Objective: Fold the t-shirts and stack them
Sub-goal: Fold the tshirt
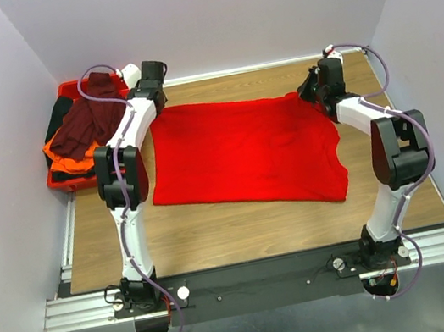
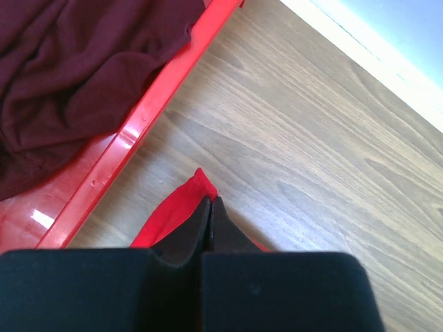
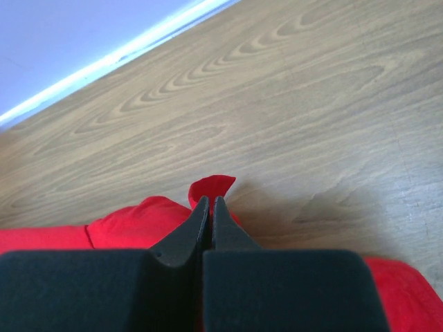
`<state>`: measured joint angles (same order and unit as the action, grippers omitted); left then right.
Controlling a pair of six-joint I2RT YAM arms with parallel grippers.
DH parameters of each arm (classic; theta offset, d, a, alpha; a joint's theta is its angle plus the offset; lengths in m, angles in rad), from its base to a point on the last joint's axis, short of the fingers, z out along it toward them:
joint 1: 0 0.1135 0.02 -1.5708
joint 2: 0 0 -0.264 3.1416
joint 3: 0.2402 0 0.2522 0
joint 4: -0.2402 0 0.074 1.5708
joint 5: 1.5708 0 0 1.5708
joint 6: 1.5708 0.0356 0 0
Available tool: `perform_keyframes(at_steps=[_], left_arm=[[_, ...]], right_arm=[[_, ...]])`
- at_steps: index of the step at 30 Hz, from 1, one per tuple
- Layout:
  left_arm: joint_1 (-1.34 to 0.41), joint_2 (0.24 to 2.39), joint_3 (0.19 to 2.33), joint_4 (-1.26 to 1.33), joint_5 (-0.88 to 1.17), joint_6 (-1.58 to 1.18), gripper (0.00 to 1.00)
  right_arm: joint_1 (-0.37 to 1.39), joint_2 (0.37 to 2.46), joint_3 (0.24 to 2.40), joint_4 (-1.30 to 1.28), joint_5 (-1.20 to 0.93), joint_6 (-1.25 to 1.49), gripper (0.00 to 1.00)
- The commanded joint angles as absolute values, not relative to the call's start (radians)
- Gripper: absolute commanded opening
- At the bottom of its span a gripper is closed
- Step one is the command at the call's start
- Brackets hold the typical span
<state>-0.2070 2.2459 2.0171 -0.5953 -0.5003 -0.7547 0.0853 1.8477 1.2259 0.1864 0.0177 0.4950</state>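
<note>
A bright red t-shirt [image 1: 246,153] lies spread flat across the middle of the table. My left gripper [image 1: 154,111] is at its far left corner, shut on a pinch of the red cloth [image 2: 173,214]; in the left wrist view the gripper [image 2: 210,200] has its jaws pressed together with the cloth tip poking out. My right gripper [image 1: 306,91] is at the far right corner, shut [image 3: 210,200] on a small raised fold of the same shirt [image 3: 138,221]. A dark maroon t-shirt [image 1: 90,125] [image 2: 69,69], an orange one [image 1: 64,151] and a black one [image 1: 56,125] lie heaped in the tray.
The red plastic tray [image 1: 60,182] stands at the far left, its rim [image 2: 138,124] close beside my left gripper. White walls enclose the table on the left, back and right. Bare wood [image 1: 242,231] shows in front of the shirt.
</note>
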Motion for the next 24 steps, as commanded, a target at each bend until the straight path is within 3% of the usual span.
perform_keyframes(at_steps=[1,24], left_arm=[[-0.192,2.200,1.958,-0.546,-0.489,-0.726,0.00],[-0.190,1.841,1.362,-0.336,-0.417,-0.816,0.00]], right_arm=[[0.077,1.861,1.243,0.179,0.012,0.488,0.05],[0.078,1.457,0.752,0.181,-0.045,0.618,0.01]])
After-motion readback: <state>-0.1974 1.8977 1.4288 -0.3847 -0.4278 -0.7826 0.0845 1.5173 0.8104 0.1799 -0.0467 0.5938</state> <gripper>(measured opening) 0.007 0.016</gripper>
